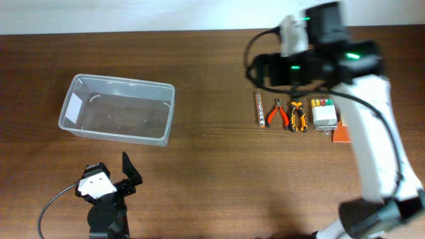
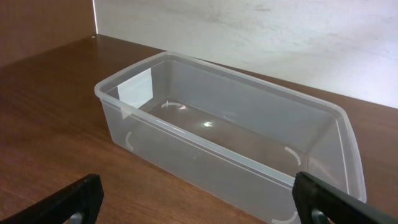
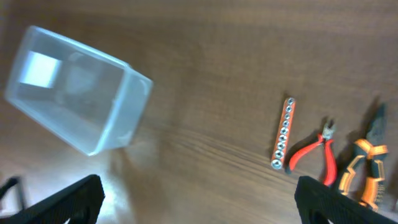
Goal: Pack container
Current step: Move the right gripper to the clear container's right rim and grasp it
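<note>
Pincers: two, both mine. My left pincer [image 2: 196, 193] is spread wide, low over the table [image 1: 212, 172]; my right pincer [image 3: 199, 186] also gapes, grasping nothing.
Container: one [image 1: 123, 81], upright at the table's left, just ahead of my left pincer.
Pliers: two, red pliers [image 1: 277, 113] beside orange-and-black pliers [image 1: 297, 117].
Orange strip: one [image 1: 261, 109] (left of the red pliers).
Small clear box: one [image 1: 323, 113], right of the pliers.

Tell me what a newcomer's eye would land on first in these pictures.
The big clear tub stands empty on the left of the table. Off to the right lies a neat row: a bit strip, red pliers, orange pliers and a small clear box, with the white right arm reaching over them.
</note>
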Controlling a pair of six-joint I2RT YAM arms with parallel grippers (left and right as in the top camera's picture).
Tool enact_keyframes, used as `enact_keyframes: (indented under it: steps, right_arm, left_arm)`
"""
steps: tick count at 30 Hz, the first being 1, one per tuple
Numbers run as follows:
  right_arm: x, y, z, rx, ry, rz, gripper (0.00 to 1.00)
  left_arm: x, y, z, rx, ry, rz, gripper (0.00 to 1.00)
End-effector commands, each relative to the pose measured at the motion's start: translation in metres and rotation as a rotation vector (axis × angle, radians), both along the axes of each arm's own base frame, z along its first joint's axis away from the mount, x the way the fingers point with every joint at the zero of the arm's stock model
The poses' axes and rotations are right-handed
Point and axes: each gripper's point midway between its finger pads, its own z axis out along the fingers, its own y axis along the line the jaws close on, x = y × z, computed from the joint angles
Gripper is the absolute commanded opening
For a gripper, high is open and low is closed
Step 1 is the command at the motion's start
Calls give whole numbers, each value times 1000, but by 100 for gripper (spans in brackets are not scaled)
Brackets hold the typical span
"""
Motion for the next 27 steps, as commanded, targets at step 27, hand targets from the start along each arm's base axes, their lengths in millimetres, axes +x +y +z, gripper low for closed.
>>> enact_keyframes:
  steps: [27]
  right_arm:
    - [-14,228,-171,-45,172,-162,76]
  left_arm:
    - [0,0,-1,9,4,-1,99]
